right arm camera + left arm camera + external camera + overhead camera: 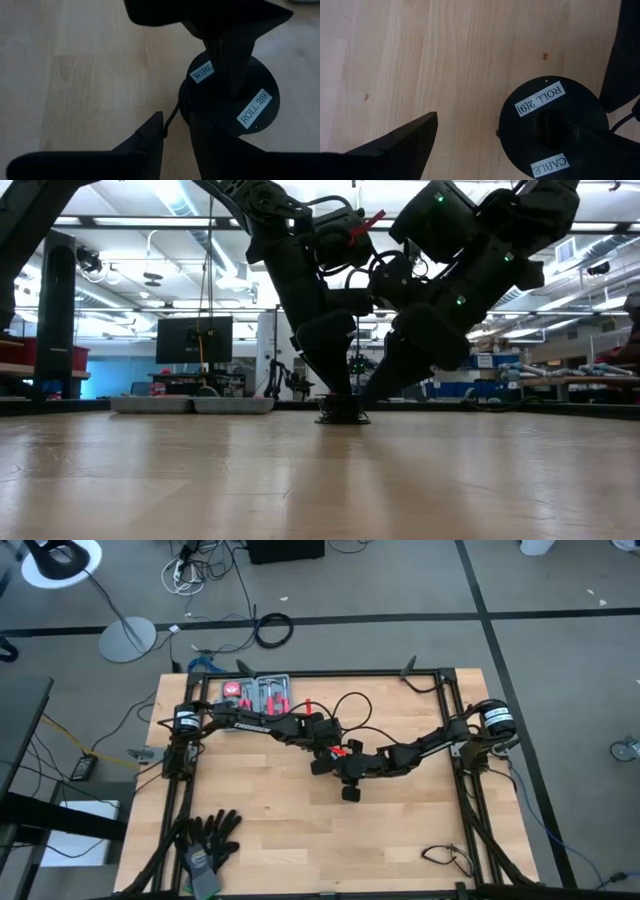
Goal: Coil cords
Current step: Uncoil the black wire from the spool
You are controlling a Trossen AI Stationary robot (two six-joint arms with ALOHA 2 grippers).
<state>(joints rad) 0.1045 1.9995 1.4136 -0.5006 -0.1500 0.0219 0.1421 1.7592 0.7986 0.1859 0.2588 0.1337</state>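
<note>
The cord is a thin black wire (172, 116) ending at a small round black spool (555, 127) labelled ROLL, CABLE and WIRE. The spool (350, 792) lies flat on the wooden table near its middle. Loose loops of the arms' own cables rise behind them. My left gripper (492, 120) is wide open over the spool. My right gripper (176, 122) comes from the table's right, open a little. Its fingers stand on either side of the wire where it leaves the spool's rim. In the low view the spool (342, 417) sits under both arms. My left gripper has one finger (590, 142) slanting down from the table's left into the spool's centre hole (551, 131). The other finger (400, 145) stands apart over bare wood. The spool stays flat on the table. My right gripper: the wire passes close to one fingertip (152, 131), and I cannot tell whether it touches.
A tray of red-handled tools (262, 692) stands at the far left. Black gloves (210, 840) lie at the near left corner, a small cable (445, 858) at the near right. A black frame (452, 710) runs along the table's edges. Bare wood lies toward the near edge.
</note>
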